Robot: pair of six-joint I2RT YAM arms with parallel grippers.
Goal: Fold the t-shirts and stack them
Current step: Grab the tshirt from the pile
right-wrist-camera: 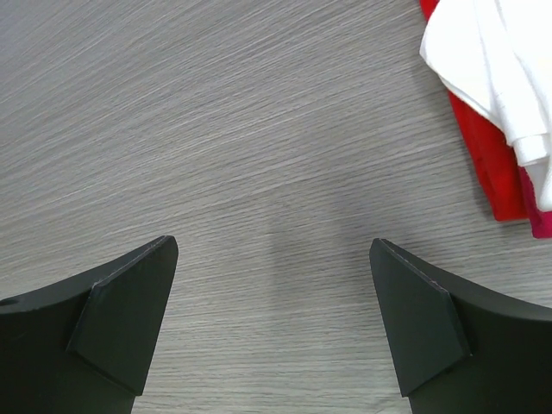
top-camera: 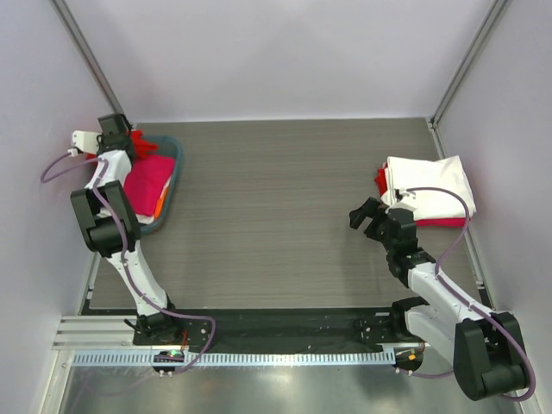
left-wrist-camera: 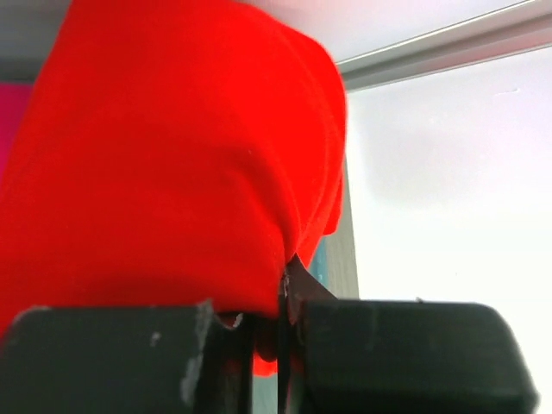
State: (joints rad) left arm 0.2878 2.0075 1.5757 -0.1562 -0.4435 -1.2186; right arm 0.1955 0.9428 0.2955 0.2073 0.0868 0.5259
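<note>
My left gripper (top-camera: 128, 136) is over the far end of the teal basket (top-camera: 170, 190), shut on a bright red t-shirt (left-wrist-camera: 172, 164) that fills most of the left wrist view. A magenta pink shirt (top-camera: 147, 179) and a bit of orange cloth (top-camera: 160, 203) lie in the basket. At the right, a folded white shirt (top-camera: 429, 185) lies on top of a stack over red (top-camera: 380, 179) and magenta cloth (top-camera: 442, 222); its corner shows in the right wrist view (right-wrist-camera: 492, 69). My right gripper (top-camera: 369, 217) is open and empty over bare table, left of the stack.
Grey walls and metal frame posts close in the table on the left, right and back. The wood-grain tabletop (top-camera: 285, 216) lies between the basket and the stack. A black strip and rail run along the near edge.
</note>
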